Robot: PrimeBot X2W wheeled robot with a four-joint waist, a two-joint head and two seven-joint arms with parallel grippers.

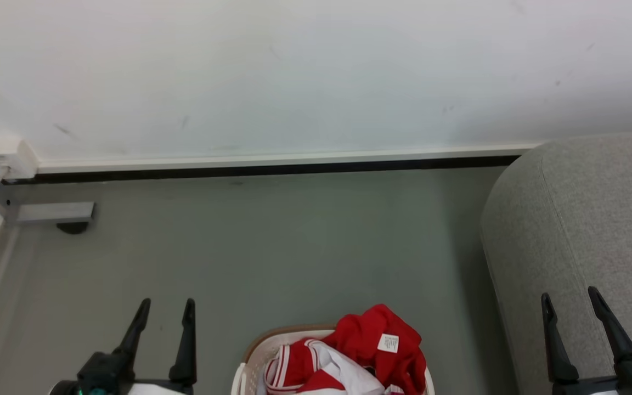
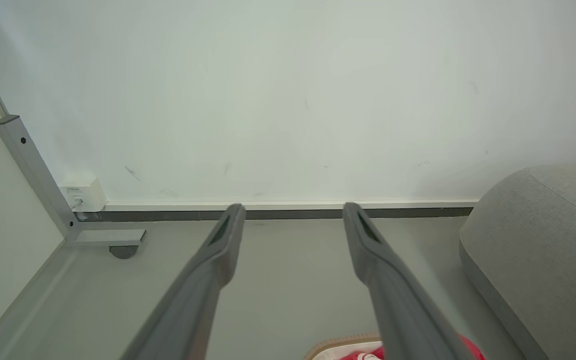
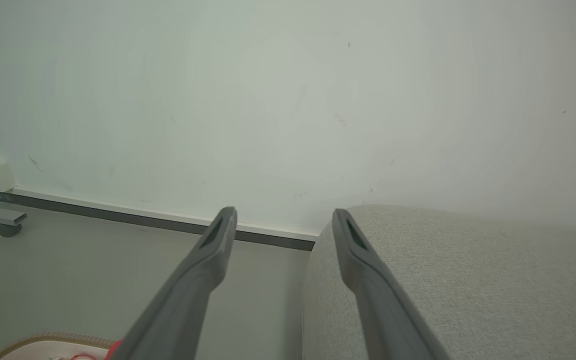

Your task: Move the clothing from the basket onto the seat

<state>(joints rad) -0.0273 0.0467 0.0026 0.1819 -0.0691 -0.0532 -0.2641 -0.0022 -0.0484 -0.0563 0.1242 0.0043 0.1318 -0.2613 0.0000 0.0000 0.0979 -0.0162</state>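
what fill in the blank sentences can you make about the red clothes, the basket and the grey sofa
The bright red, white-panelled clothing lies ____ the oval white perforated plastic basket.
The large light grey fabric seat stands to the basket's ____ in the head view.
The left gripper and right gripper hold nothing, jaws ____.
Missing: in; right; open.

left gripper (image 1: 166, 308) fingers spread, right gripper (image 1: 569, 300) fingers spread, both empty

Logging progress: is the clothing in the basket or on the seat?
In: the clothing is heaped inside the basket, rising above its rim; the visible part of the seat carries none.
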